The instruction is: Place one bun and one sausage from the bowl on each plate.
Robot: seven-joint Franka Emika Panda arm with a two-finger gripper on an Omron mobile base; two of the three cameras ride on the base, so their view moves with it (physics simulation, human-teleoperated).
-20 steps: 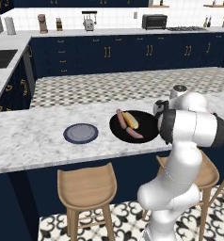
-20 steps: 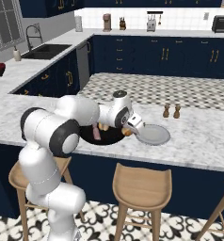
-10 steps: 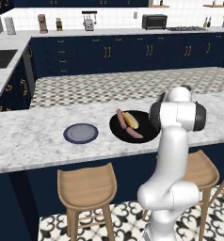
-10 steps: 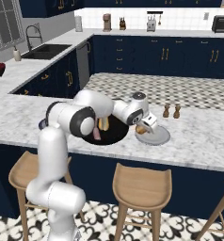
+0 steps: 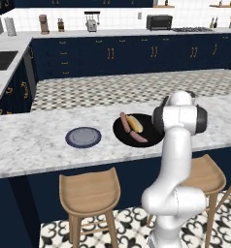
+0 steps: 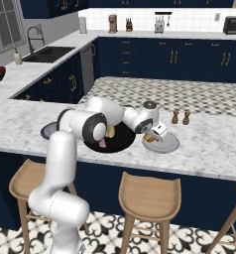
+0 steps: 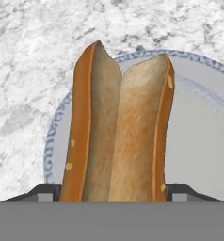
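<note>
Since a second ago the arm has shifted a little further over the pale grey plate (image 6: 167, 146), and the gripper (image 6: 150, 137) now hangs just above that plate's near-left edge, carrying a bun (image 7: 117, 127). Hand view: bun stands between the two finger tips (image 7: 47, 192), split side facing the camera, jaws clamped on its two crusty sides, plate rim (image 7: 53, 136) and marble counter (image 7: 34, 56) behind it. Bun looks close to the plate surface, cannot tell if touching. Black bowl sits at about 9 o'clock from the pale plate, just beside it, on the counter. Left base view: bowl (image 5: 121, 133) holds one more bun (image 5: 134, 124) and two sausages (image 5: 138, 137), one pink sausage lying toward the bowl's 5 o'clock, the other along the bun's left side. Blue-grey plate with dark rim (image 5: 83, 137) lies at 9 o'clock from the bowl, near but apart, bare. Two small brown shakers (image 6: 181, 117) stand at roughly 1 o'clock from the pale plate, near it. Wooden stools (image 5: 90, 194) tucked under the counter edge.
</note>
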